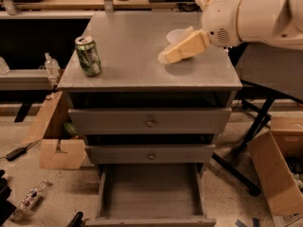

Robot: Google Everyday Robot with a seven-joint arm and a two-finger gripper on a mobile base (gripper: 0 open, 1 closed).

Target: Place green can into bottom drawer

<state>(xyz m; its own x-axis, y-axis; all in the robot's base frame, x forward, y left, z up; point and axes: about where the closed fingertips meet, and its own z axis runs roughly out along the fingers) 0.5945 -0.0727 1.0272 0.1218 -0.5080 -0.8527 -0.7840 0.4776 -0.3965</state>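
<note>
Cabinet (142, 79): grey wood with a flat top and three drawers stacked in its front. It stands on a speckled floor with a workbench behind it.

My arm (255, 15): a thick white shell coming in from the upper right, above the cabinet's right rear corner.

Bottom drawer (151, 193): the lowest of the three, pulled out toward the camera. It is a wide shallow grey tray with low sides, and its floor is bare.

Top drawer (109, 121): pushed in, with one small round knob at its middle.

Middle drawer (118, 153): also pushed in, with the same kind of knob.

Cardboard box (274, 174): open, on the floor to the right of the cabinet, beside black stand legs (246, 141).

Cardboard pieces (52, 136): leaning and lying on the floor against the cabinet's left side.

My gripper (165, 56): a pale yellow wedge at the end of my arm, pointing left and slightly down over the right half of the cabinet top. It is open. It has no hold of the can, which is well apart from it.

White bowl (176, 35): on the cabinet top toward the right rear, partly hidden behind my gripper.

Green can (88, 56): upright on the cabinet top near the left edge, silver top up, not in any drawer.

Plastic bottle (51, 65): small and clear, on a ledge left of the cabinet.
</note>
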